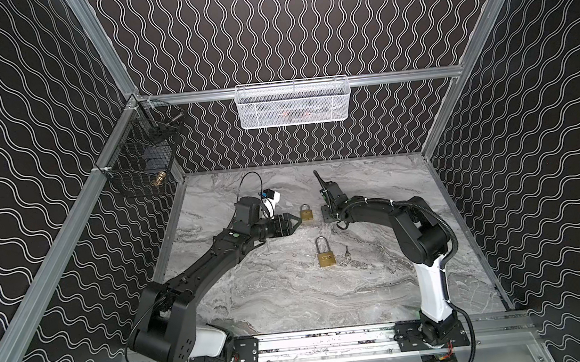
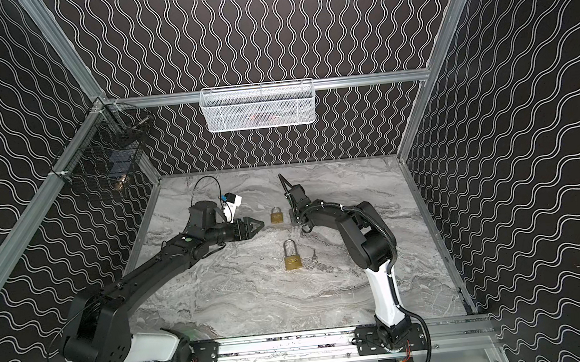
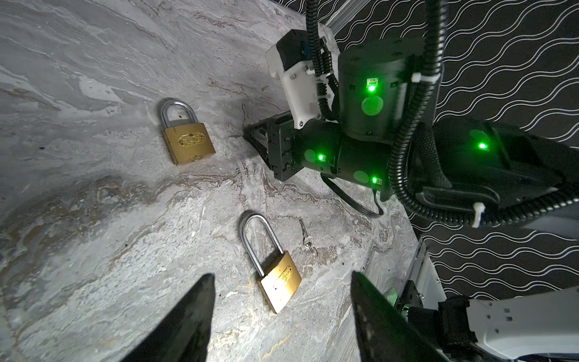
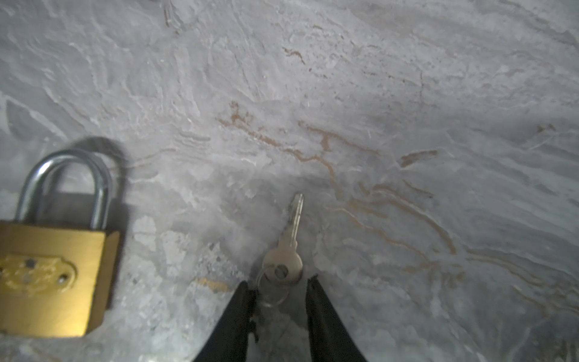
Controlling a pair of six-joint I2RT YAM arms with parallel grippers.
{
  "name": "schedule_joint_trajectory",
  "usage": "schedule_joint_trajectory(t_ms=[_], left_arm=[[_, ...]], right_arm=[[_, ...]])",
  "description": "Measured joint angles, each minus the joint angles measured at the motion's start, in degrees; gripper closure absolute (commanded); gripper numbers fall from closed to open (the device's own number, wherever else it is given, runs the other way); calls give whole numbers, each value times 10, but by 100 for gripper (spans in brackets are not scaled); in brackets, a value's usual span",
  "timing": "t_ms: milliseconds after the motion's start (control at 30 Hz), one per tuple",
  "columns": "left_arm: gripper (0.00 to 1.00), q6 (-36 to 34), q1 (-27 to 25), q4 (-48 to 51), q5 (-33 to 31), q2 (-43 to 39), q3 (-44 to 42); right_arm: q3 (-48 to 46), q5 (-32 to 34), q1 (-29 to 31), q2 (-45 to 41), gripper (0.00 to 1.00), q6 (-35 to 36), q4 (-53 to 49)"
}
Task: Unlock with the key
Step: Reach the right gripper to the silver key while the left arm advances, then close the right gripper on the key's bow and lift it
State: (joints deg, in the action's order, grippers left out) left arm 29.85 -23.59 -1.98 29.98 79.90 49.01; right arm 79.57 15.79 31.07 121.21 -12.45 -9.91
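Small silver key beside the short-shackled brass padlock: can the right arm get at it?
Probably yes. The jaws of the right gripper stand apart, flanking the head of the small silver key on the grey marble tabletop, nothing between; the short-shackled brass padlock lies clear.

**Two black arms with white end links and pointed black fingers**

The left arm (image 1: 216, 254) is matte black, with a white shell (image 1: 209, 338) on the link farthest from the left gripper (image 1: 296, 221). A white camera block (image 1: 274, 198) with a blue plug sits just behind that gripper. The right arm (image 1: 420, 234) has black joints and a white link (image 1: 431, 291) farthest from the right gripper (image 4: 279, 280). Ribbed black conduit (image 3: 395, 166) runs back from its wrist, bound with white zip ties (image 3: 477, 213), and green lights (image 3: 371, 88) glow on the joint housings. The fingers (image 3: 194, 313) are black wedges narrowing to points. Black screwed plates (image 1: 246, 349) carry each arm's far end.
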Motion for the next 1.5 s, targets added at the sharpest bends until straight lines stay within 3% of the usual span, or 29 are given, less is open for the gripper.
schedule_joint_trajectory(t_ms=[400,667,1233,1300,1400,1500], left_arm=[[30,0,0,-1,1,-3,-7],[30,0,0,-3,0,-9,-14],[30,17,0,-31,0,2,-37],[30,19,0,-36,0,6,-39],[30,19,0,-40,0,14,-39],[30,19,0,-45,1,20,-39]], right_arm=[[1,2,0,5,79,0,13],[-24,8,0,-7,100,1,43],[-131,10,-5,-99,100,30,71],[-142,6,-10,-111,73,30,77],[-136,-16,-24,-108,66,26,78],[-119,-30,-28,-96,69,15,79]])
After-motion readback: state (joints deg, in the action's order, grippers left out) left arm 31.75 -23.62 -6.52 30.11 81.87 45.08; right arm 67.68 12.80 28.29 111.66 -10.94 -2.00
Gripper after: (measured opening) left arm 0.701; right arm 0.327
